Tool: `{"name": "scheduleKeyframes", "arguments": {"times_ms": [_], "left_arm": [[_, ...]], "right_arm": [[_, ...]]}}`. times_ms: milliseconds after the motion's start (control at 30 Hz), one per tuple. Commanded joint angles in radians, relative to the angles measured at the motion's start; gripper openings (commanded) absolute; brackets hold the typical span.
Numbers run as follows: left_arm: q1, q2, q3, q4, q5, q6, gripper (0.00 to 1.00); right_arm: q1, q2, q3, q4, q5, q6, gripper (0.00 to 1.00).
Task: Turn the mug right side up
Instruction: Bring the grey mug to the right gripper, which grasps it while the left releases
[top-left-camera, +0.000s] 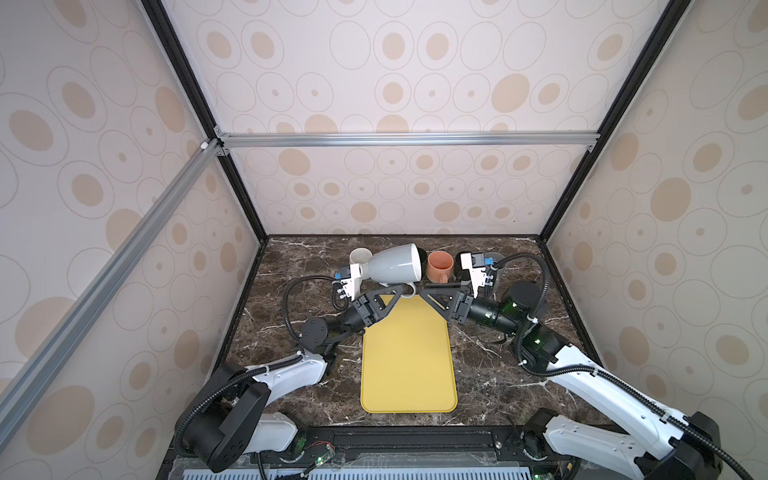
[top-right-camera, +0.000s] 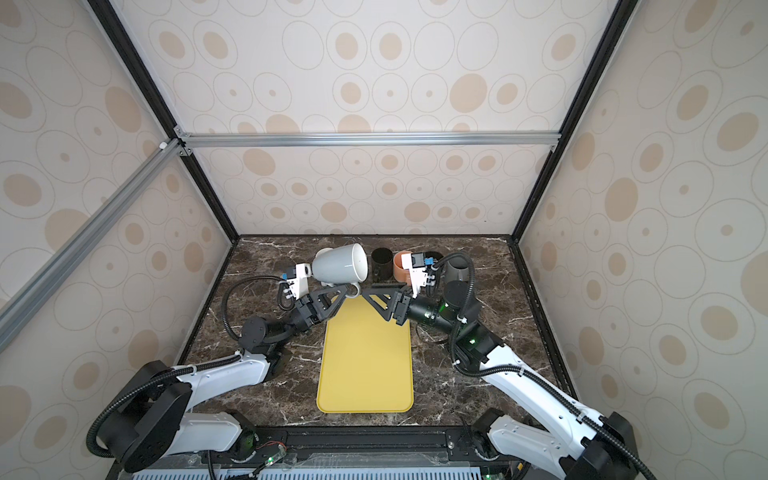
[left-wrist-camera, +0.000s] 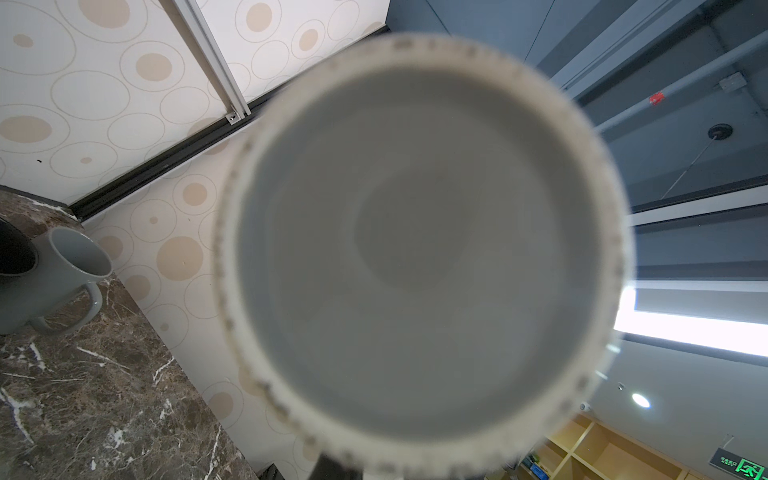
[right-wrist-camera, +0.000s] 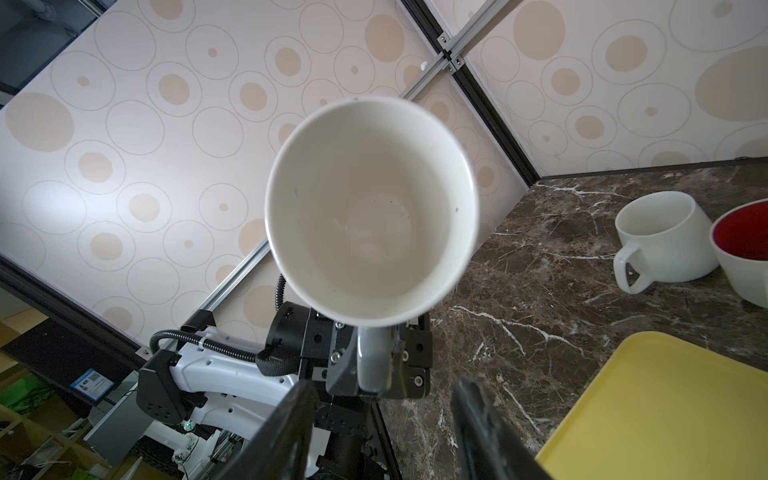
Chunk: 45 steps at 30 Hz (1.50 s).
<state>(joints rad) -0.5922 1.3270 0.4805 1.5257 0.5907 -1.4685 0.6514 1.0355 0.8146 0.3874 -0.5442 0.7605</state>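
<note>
The brown marble table (top-left-camera: 494, 374) fills the floor of the cell. On it a yellow tray (top-left-camera: 407, 357) lies lengthwise down the middle, between the two arms.

The grey-white mug (top-left-camera: 395, 264) is off the table, over the tray's far end. It lies on its side with its mouth turned towards the right arm and its handle pointing down. The right wrist view looks straight into its pale inside (right-wrist-camera: 370, 216). In the left wrist view its blurred base (left-wrist-camera: 415, 249) blocks most of the picture.

Close behind it a row of cups stands along the back edge. A squat white cup (top-left-camera: 359, 255) is partly hidden by the lifted mug. A black cup (top-right-camera: 382, 264) comes next, then an orange mug (top-left-camera: 440, 266). A second black cup (top-right-camera: 434, 254) and a grey mug (top-right-camera: 457, 268) are partly screened by the right wrist camera. The right wrist view also shows a white cup with a red inside (right-wrist-camera: 744, 245) just beside the squat one.

The left gripper (top-left-camera: 401, 286) is clenched on the mug's handle from below. The right gripper (top-left-camera: 426, 293) sits near it, tips just short of the handle, with its jaws apart and nothing between them.
</note>
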Motion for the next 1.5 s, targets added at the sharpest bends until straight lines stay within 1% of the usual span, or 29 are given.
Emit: {"name": "scheduleKeyframes", "arguments": {"times_ms": [0, 133, 433, 600, 667, 767, 867, 933, 1100, 1133, 1267, 1300, 1367, 1400, 1433, 1467], "left_arm": [[-0.013, -0.009, 0.021, 0.22, 0.018, -0.015, 0.0], [-0.016, -0.007, 0.021, 0.22, 0.023, -0.013, 0.0], [-0.023, -0.008, 0.013, 0.218, 0.014, 0.004, 0.0], [-0.025, -0.01, 0.003, 0.23, 0.003, 0.009, 0.0], [-0.026, -0.011, 0.0, 0.235, 0.0, 0.01, 0.0], [-0.027, -0.015, -0.002, 0.229, 0.0, 0.013, 0.0], [-0.028, -0.016, -0.006, 0.231, -0.002, 0.012, 0.0], [-0.027, -0.016, -0.009, 0.235, -0.002, 0.012, 0.0], [-0.028, -0.017, -0.02, 0.247, -0.006, 0.008, 0.0], [-0.028, -0.017, -0.022, 0.25, -0.006, 0.008, 0.0], [-0.028, -0.034, -0.029, 0.223, -0.01, 0.022, 0.0], [-0.026, -0.048, -0.034, 0.195, -0.014, 0.037, 0.12], [-0.013, -0.098, -0.04, 0.08, -0.022, 0.079, 0.59], [0.003, -0.144, -0.045, -0.017, -0.034, 0.113, 0.98], [0.02, -0.196, -0.05, -0.129, -0.05, 0.15, 1.0], [0.043, -0.27, -0.047, -0.288, -0.076, 0.212, 1.0]], "right_arm": [[0.021, 0.025, 0.037, -0.012, -0.001, -0.024, 0.55], [0.034, 0.053, 0.064, -0.033, 0.007, -0.046, 0.53], [0.057, 0.106, 0.098, -0.009, 0.016, -0.046, 0.47], [0.069, 0.121, 0.109, 0.001, 0.027, -0.043, 0.42], [0.071, 0.125, 0.113, 0.006, 0.032, -0.041, 0.38], [0.071, 0.123, 0.114, 0.013, 0.041, -0.04, 0.35], [0.074, 0.127, 0.122, 0.014, 0.043, -0.04, 0.3], [0.078, 0.132, 0.125, 0.017, 0.042, -0.038, 0.24], [0.084, 0.142, 0.133, 0.022, 0.046, -0.037, 0.02], [0.084, 0.142, 0.135, 0.021, 0.046, -0.037, 0.0], [0.09, 0.157, 0.148, 0.022, 0.044, -0.036, 0.0], [0.091, 0.162, 0.155, 0.022, 0.047, -0.036, 0.0], [0.097, 0.176, 0.177, 0.001, 0.065, -0.039, 0.0], [0.1, 0.185, 0.196, -0.025, 0.08, -0.04, 0.0], [0.102, 0.196, 0.222, -0.066, 0.097, -0.042, 0.0], [0.107, 0.209, 0.255, -0.121, 0.115, -0.05, 0.0]]}}
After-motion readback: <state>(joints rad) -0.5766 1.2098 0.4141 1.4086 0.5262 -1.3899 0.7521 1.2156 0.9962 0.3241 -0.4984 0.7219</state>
